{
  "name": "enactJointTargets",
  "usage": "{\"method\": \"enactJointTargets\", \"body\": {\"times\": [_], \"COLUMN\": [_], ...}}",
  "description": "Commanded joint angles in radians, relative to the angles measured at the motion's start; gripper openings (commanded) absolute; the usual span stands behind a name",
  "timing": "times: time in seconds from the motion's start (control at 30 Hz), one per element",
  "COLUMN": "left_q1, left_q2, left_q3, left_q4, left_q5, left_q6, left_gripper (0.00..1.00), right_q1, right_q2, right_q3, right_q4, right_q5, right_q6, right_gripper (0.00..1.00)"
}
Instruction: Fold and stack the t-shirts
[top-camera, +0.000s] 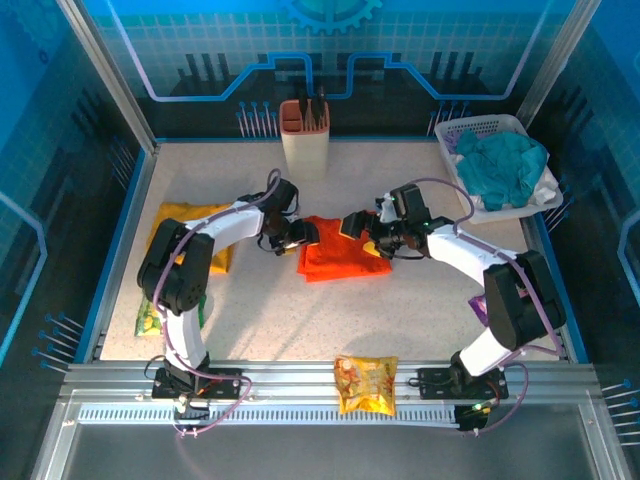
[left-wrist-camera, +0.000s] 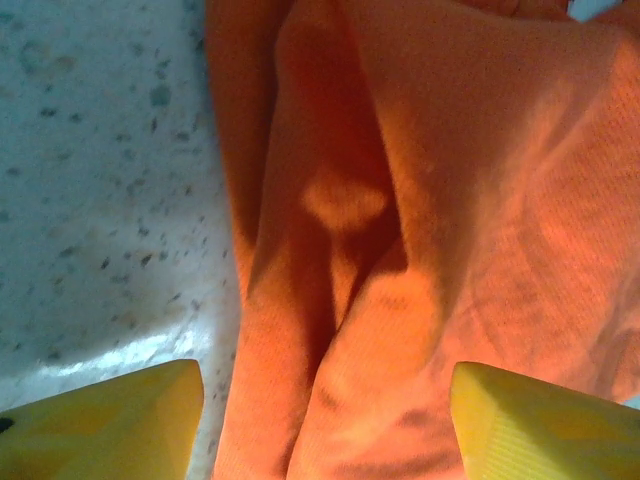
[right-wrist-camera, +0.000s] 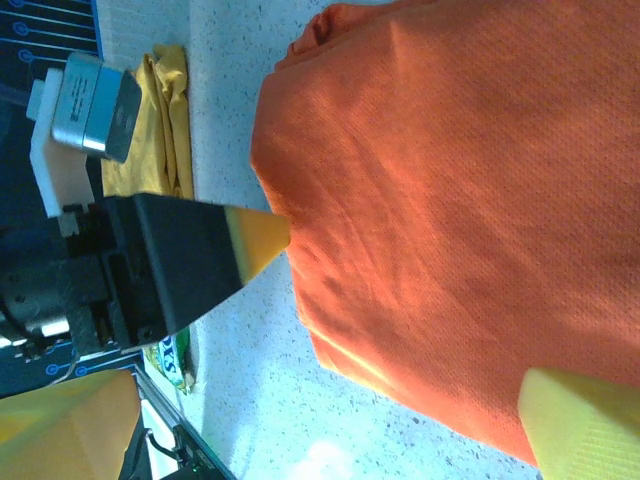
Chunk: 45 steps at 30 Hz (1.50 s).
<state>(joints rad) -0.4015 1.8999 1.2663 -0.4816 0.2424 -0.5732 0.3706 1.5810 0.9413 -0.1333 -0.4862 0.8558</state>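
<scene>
Nearest you, a snack packet (top-camera: 366, 384) lies on the near rail; the orange t-shirt (top-camera: 338, 255) looks folded at table centre, the mustard yellow t-shirt (top-camera: 185, 225) well apart at left, so stacking is not yet done. Both the left gripper (top-camera: 300, 238) and right gripper (top-camera: 362, 228) flank the orange one, spread and empty; check the right wrist view for the left fingertip (right-wrist-camera: 255, 240) at its edge.

Left arm (top-camera: 215, 232): white links, black joints.
Right arm (top-camera: 462, 252): same colours.
Cables (top-camera: 440, 185): purple-grey loops.
Left hand (left-wrist-camera: 325, 420): yellow wedge fingertips.

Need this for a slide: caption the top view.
Left gripper and right gripper, open, at the orange t-shirt; yellow t-shirt lies left.
</scene>
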Motion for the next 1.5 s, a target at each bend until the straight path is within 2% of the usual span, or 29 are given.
{"method": "enactJointTargets", "body": {"times": [0.0,0.23,0.63,0.8,0.9,1.13,1.33,1.47], "left_q1": [-0.016,-0.043,-0.068,-0.068,-0.068,-0.068,-0.052,-0.011], "left_q2": [0.047,0.127,0.189,0.203,0.215,0.191,0.079,-0.009], "left_q3": [0.045,0.121,0.174,0.176,0.188,0.194,0.157,0.121], "left_q4": [-0.047,-0.081,-0.085,-0.068,-0.076,-0.123,-0.179,-0.188], "left_q5": [-0.033,-0.066,-0.022,-0.015,-0.034,-0.102,-0.260,-0.268], "left_q6": [-0.014,-0.011,-0.015,-0.010,-0.003,0.061,0.173,0.236], "left_gripper": [0.65,0.61,0.50,0.36,0.19,0.00,0.00,0.00], "right_q1": [-0.016,-0.032,-0.072,-0.088,-0.097,-0.135,-0.227,-0.268], "right_q2": [-0.022,-0.028,-0.050,-0.053,-0.055,-0.092,-0.171,-0.213], "right_q3": [-0.022,-0.049,-0.103,-0.117,-0.125,-0.148,-0.160,-0.169], "right_q4": [0.012,0.038,0.070,0.082,0.082,0.058,-0.007,-0.045], "right_q5": [-0.035,-0.061,-0.094,-0.108,-0.109,-0.114,-0.125,-0.118], "right_q6": [0.000,0.011,0.031,0.040,0.041,0.025,-0.013,-0.036], "right_gripper": [0.98,0.98,0.97,0.97,0.97,0.97,0.97,0.97]}}
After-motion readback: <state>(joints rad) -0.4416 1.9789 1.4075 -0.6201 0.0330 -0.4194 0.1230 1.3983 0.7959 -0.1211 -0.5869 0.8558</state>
